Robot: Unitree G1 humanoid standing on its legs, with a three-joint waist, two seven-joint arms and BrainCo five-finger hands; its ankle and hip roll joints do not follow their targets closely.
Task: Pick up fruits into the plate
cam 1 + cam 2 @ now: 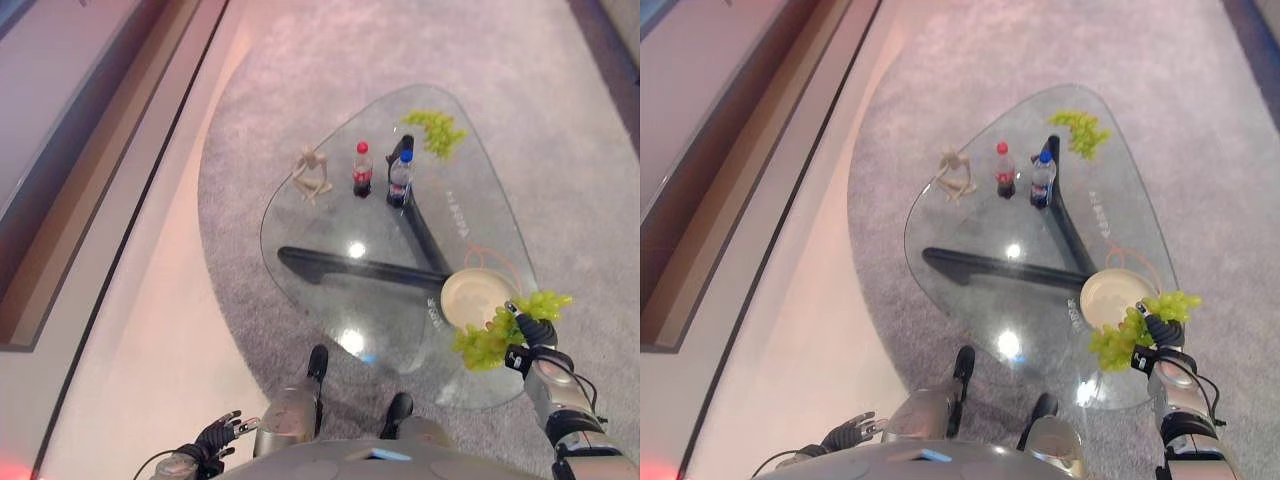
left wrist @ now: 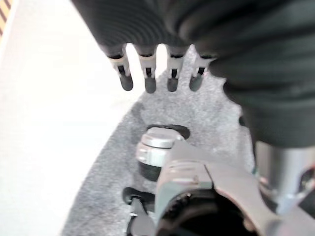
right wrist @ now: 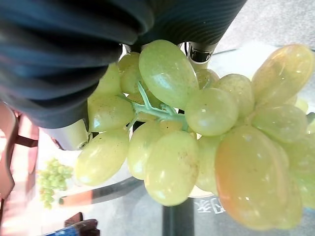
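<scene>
Right robot hand (image 1: 535, 330) at the surface's (image 1: 330, 235) near right edge, fingers curled round a grape bunch (image 1: 492, 338); the grapes hang just beside the plate (image 1: 472, 297), partly over its near rim, not lying in it. Plate sits at the right edge. Second grape bunch (image 1: 437, 130) lies at the far corner. Two bottles (image 1: 382, 174) stand near the middle, a small wooden figure (image 1: 312, 173) toward the left edge. Left robot hand (image 1: 216, 436) low beside the robot, fingers loosely straight, holding nothing.
</scene>
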